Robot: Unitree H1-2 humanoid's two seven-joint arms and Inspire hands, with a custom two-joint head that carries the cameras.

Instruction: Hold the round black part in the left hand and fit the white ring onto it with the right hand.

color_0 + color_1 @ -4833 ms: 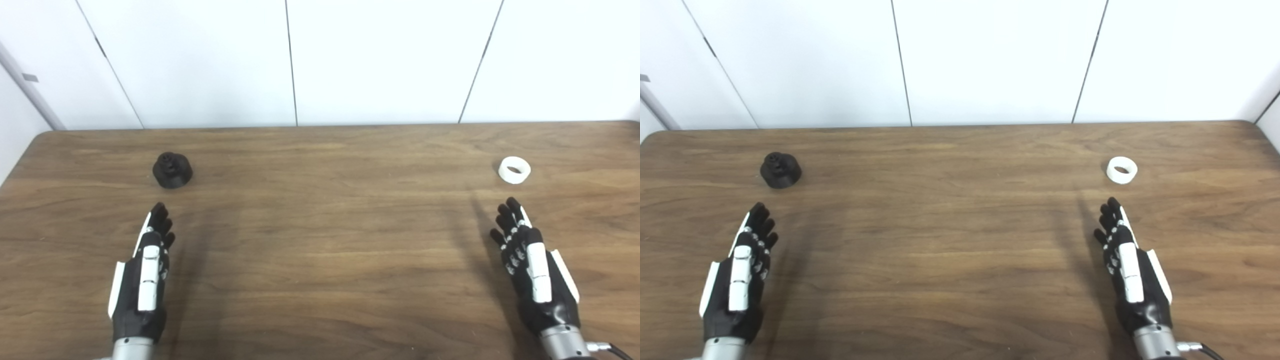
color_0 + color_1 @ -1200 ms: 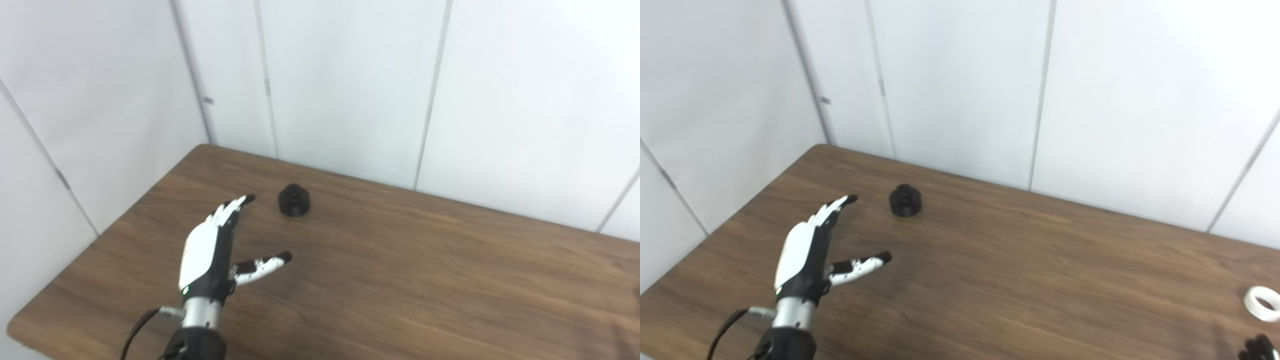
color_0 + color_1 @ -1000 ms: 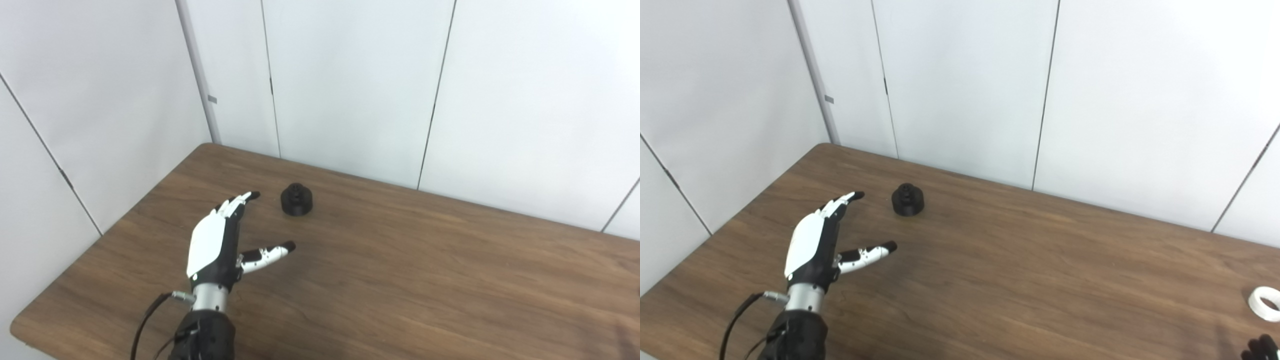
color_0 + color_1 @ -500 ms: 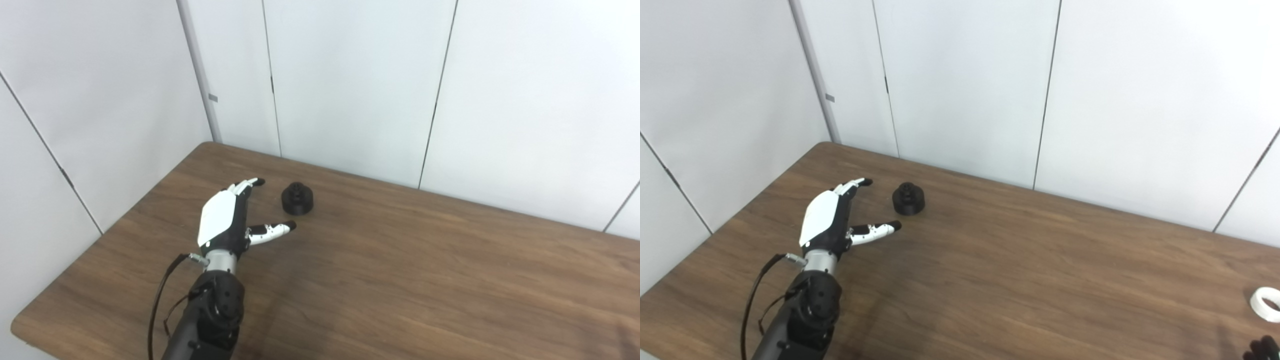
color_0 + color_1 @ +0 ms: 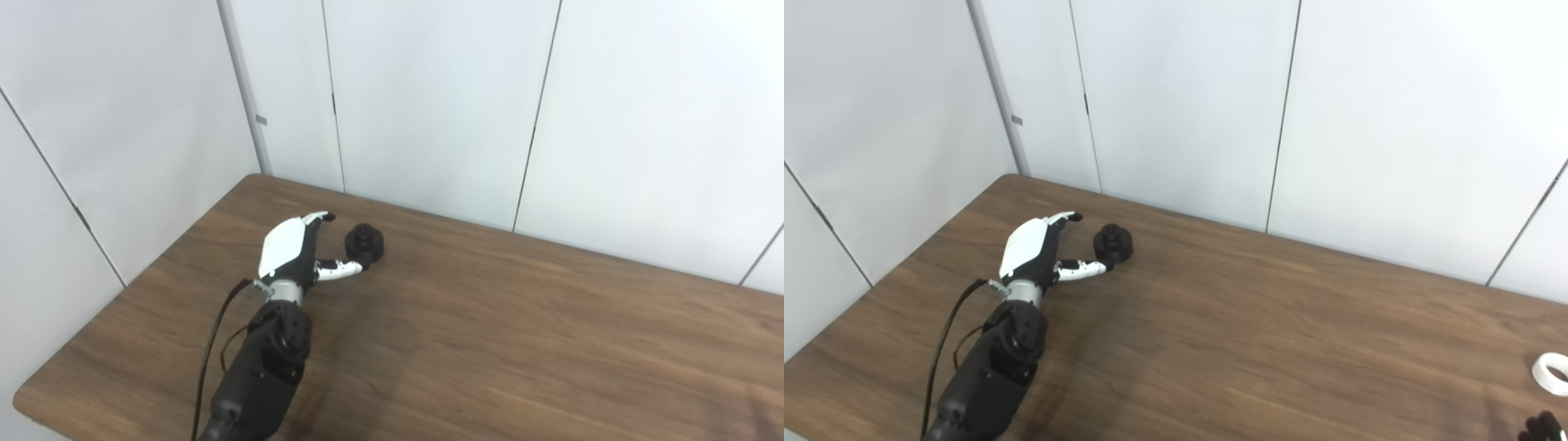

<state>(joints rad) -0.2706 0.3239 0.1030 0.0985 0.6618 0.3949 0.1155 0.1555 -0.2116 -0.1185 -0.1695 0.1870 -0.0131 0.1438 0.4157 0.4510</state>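
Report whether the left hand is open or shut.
Open: the left hand has thumb and fingers spread beside the round black part, not closed around it.

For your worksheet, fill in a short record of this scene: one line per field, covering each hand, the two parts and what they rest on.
left hand: open, beside the black part, thumb tip at its base
right hand: only fingertips show at the bottom right corner; state unclear
black part: on the table, not lifted
white ring: on the table, far right, not held
table: brown wood
task stage: nothing grasped yet
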